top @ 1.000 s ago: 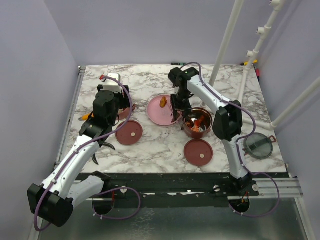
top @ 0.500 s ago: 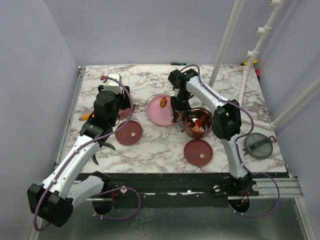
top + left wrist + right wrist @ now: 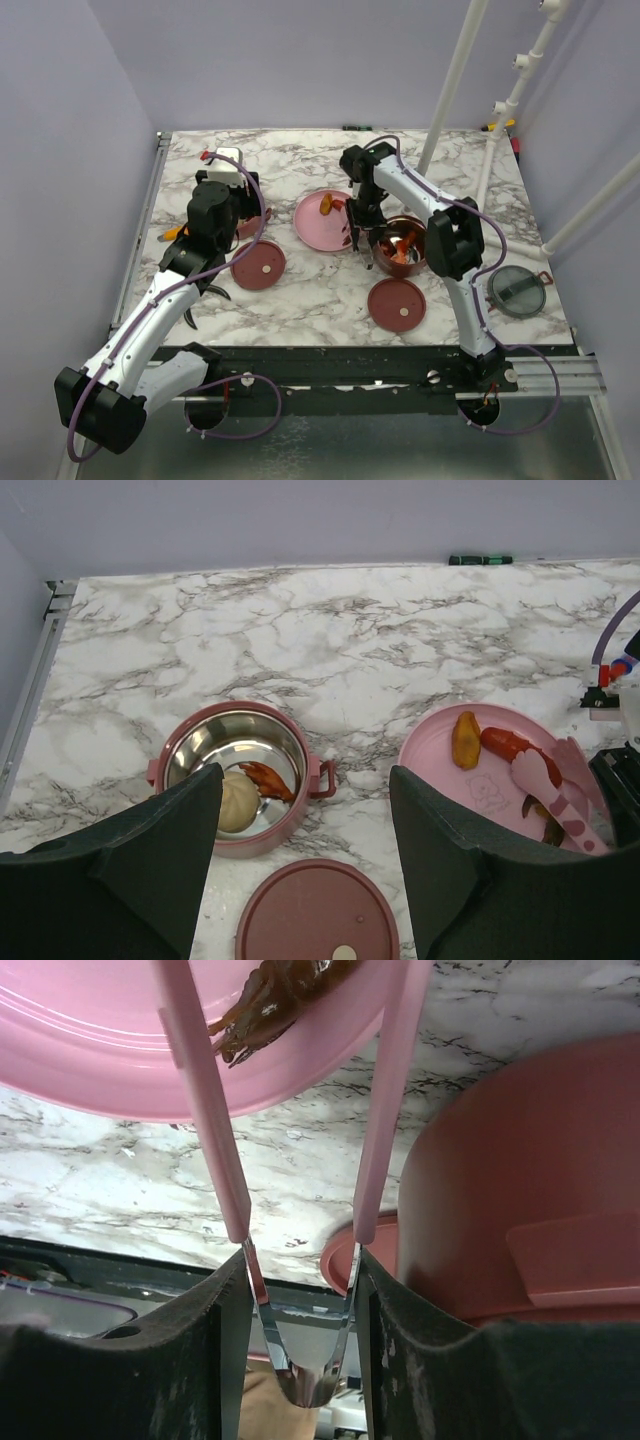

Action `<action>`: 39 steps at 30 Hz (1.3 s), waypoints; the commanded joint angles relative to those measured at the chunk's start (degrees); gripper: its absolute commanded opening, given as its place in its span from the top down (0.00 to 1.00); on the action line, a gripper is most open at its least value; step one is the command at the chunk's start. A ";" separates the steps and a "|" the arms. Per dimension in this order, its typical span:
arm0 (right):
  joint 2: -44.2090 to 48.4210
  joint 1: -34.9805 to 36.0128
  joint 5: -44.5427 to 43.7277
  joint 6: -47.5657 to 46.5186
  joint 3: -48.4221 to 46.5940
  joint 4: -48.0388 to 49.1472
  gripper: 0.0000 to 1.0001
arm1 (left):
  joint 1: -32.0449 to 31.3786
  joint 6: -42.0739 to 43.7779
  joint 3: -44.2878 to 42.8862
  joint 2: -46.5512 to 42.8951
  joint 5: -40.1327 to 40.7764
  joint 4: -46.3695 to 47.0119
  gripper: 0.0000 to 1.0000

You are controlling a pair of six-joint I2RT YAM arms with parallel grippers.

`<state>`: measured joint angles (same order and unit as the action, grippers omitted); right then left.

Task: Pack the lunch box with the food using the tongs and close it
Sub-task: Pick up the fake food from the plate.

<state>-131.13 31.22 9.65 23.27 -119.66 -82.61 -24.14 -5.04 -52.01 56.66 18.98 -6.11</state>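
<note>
My right gripper is shut on the pink tongs, squeezing their two arms near the steel hinge. It hangs between the pink plate and one lunch box tier, which holds red and orange food. The tong tips rest apart on the plate beside a red sausage, an orange piece and a dark bit. My left gripper is open above the other tier, which holds a cream ball and a red piece.
Two maroon disc lids lie on the marble in front of the tiers. The clear grey top lid sits at the right edge. Black-handled pliers lie under the left arm. White poles rise at the back right.
My right gripper has shifted slightly toward the near side with the tongs, uncovering the red sausage on the plate. The left arm has not moved.
</note>
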 commanded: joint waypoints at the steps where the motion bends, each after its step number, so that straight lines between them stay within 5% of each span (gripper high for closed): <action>1: 0.18 0.24 2.82 -2.00 -0.85 -1.33 0.59 | -0.29 0.60 0.41 -0.81 1.10 0.54 0.30; 30: -5.60 2.41 -3.15 -0.83 -6.62 -1.26 0.59 | -0.30 0.74 0.42 -1.64 1.41 0.54 0.30; 39: -5.11 2.39 -2.71 -0.11 -8.84 -1.26 0.83 | -0.29 0.73 0.42 -1.82 1.41 0.49 0.30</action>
<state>-136.11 33.74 7.88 22.50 -125.60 -83.05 -24.14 -5.02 -51.99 56.03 19.00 -6.11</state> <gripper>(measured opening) 0.290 0.694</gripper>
